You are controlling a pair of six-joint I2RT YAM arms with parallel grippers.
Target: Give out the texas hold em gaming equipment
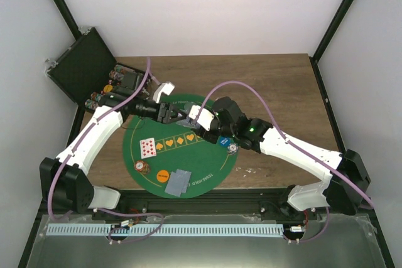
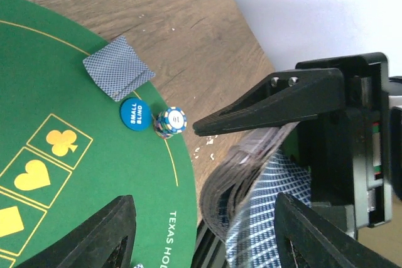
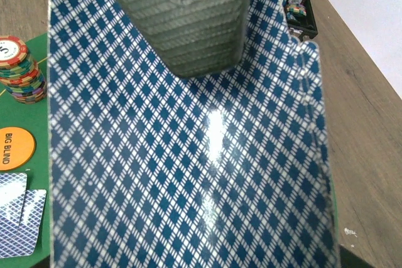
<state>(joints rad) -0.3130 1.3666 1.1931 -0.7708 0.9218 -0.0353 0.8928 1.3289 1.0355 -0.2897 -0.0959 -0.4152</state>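
- The right gripper (image 1: 190, 119) is clamped on a deck of cards (image 3: 188, 174). One finger (image 3: 188, 29) presses on the blue diamond-patterned back, and the deck bows and fans at its free end.
- The left gripper (image 1: 168, 112) faces it with its fingers (image 2: 113, 236) spread wide and nothing in its grasp. The fanned end of the deck lies in the gap between them; contact cannot be judged.
- Both grippers meet above the far part of the green mat (image 1: 135, 139).
- Beyond the left gripper's left finger lie a blue Small Blind disc (image 2: 135, 115) and a short chip stack (image 2: 171, 122) just beside it, with a pair of face-down cards (image 2: 118, 67) farther out.
- Left of the right gripper's deck sit an orange Big Blind disc (image 3: 12, 149), a chip pile (image 3: 22, 70) and two face-down cards (image 3: 19, 214).
- A face-up card (image 1: 148, 147) lies below the left gripper.
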